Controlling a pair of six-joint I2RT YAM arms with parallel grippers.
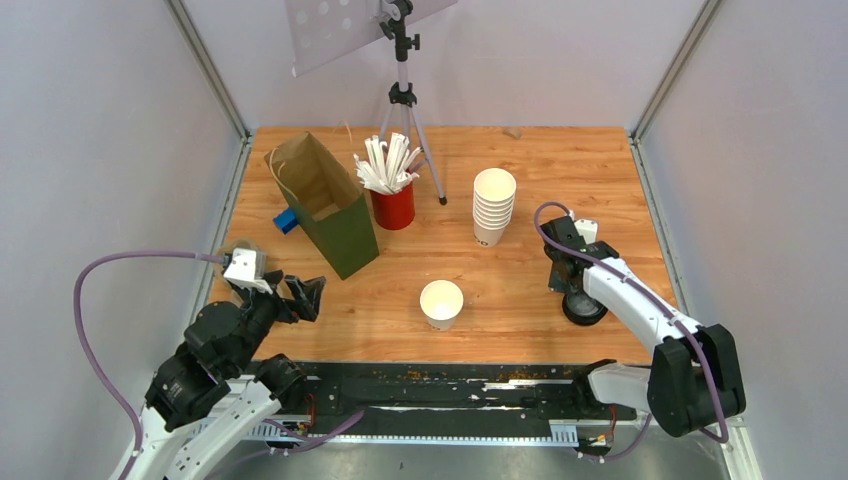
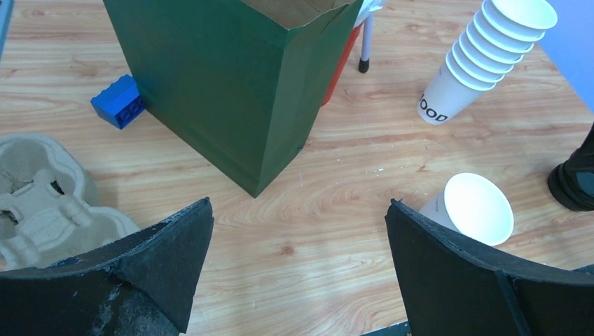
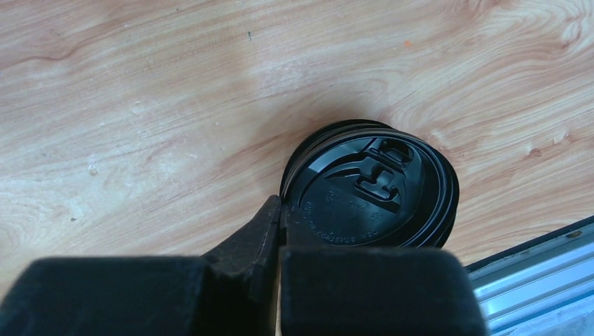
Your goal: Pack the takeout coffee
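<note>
Pale walls (image 1: 100,150) stand on three sides of my wooden table (image 1: 560,170). There is bare wood in the middle and along the right side, so I have room to move there.

My left gripper (image 2: 298,210) hangs over the near left corner with its fingers wide apart and nothing in them. My right gripper (image 3: 280,210) is pinched tight on the rim of the black lid (image 3: 371,189), close to the near right edge.

One white cup (image 1: 441,303) stands alone in front. I also see one stack of cups (image 1: 493,205), one red cup of straws (image 1: 393,207), one green bag (image 1: 330,205), one blue block (image 1: 286,220), one cardboard tray (image 2: 42,203) and one tripod (image 1: 403,100).
</note>
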